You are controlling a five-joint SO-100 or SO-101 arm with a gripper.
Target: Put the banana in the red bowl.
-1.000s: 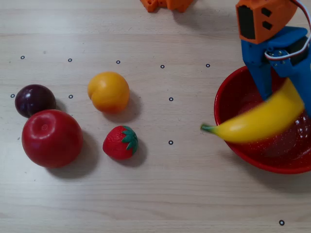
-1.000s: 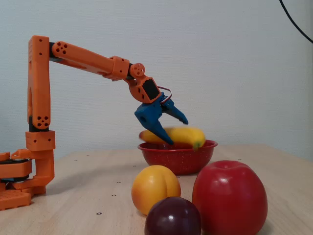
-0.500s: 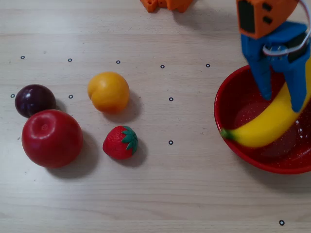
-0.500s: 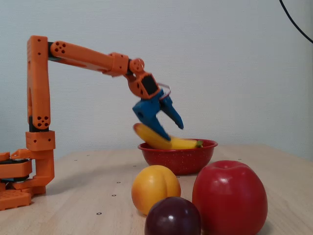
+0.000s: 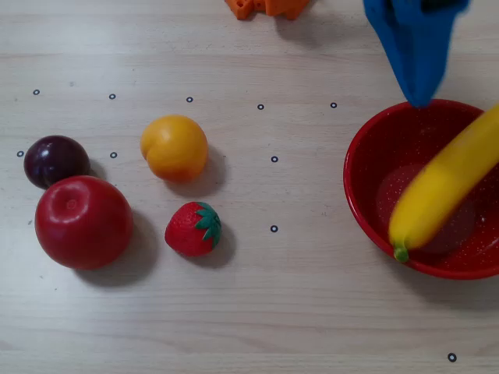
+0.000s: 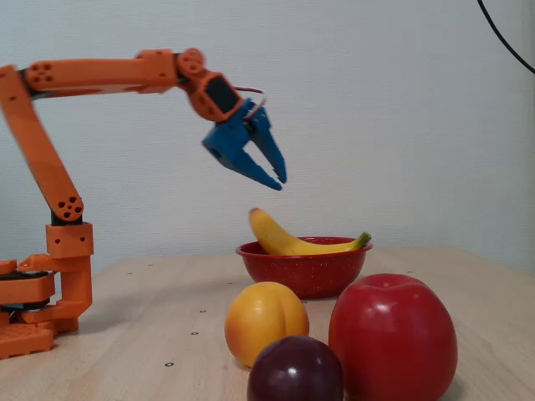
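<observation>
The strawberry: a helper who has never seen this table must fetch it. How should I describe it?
In the overhead view, find the big red apple at the left. Just right of it lies the strawberry, the smallest fruit, red with a green leafy cap.

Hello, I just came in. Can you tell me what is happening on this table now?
An orange robot arm is putting a toy banana into the red bowl. The banana lies in the bowl, both ends sticking up over the rim. The blue claw is empty and hangs in the air above the bowl, its fingers a little apart. An apple, a plum, an orange-yellow fruit and a strawberry sit untouched elsewhere on the table.
</observation>
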